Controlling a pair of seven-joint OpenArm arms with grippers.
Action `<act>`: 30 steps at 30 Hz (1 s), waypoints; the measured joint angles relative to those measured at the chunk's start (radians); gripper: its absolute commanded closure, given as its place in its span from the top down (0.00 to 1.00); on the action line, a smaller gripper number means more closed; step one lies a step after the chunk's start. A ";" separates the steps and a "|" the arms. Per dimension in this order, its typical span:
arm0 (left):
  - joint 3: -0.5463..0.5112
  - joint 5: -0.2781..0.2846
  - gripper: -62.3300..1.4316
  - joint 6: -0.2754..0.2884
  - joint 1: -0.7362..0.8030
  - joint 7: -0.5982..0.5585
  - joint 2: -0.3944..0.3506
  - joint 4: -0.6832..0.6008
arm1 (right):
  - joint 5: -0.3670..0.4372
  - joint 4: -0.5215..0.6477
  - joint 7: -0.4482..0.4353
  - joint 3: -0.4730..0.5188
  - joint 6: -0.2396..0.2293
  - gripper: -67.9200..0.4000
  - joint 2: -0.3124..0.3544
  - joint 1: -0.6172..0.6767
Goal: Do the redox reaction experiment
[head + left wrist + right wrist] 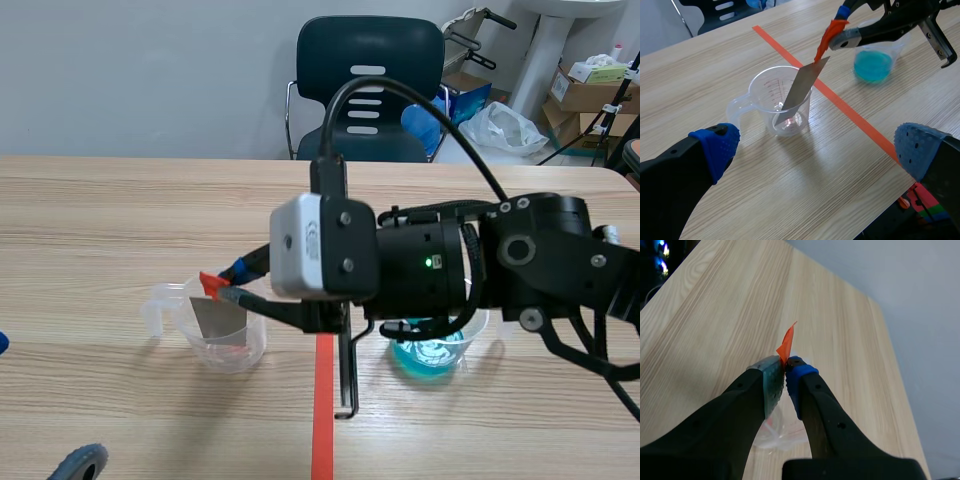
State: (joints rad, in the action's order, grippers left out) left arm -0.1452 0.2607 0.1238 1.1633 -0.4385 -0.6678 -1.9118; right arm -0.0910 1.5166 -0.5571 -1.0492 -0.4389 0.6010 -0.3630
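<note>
Right gripper (840, 36) pinches a metal strip (801, 89), lower end inside the clear cup (758, 95). Left gripper (817, 147) stands wide open.

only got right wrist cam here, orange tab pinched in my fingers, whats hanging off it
Observer: A grey metal strip hangs from the tab that the right gripper is shut on.
Operator: is it in a cup
Observer: Yes, the strip is tilted, with its lower end down inside the clear measuring cup.
Operator: wheres the blue stuff
Observer: The blue liquid sits in another cup, across the tape line from the clear one.
</note>
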 measured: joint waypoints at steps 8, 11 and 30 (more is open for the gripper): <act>0.000 0.000 1.00 0.000 0.000 0.000 0.000 0.000 | 0.131 0.000 0.006 0.000 -0.002 0.02 0.012 -0.044; 0.000 0.000 1.00 0.000 0.000 0.000 0.000 0.000 | 0.176 0.000 0.008 0.000 -0.002 0.02 0.012 -0.052; 0.000 0.000 1.00 0.000 0.000 0.000 0.000 0.000 | 0.534 0.000 0.095 0.000 -0.063 0.02 0.049 -0.126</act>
State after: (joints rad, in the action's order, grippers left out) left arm -0.1452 0.2611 0.1238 1.1633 -0.4385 -0.6678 -1.9118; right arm 0.4435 1.5166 -0.4622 -1.0492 -0.5018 0.6498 -0.4885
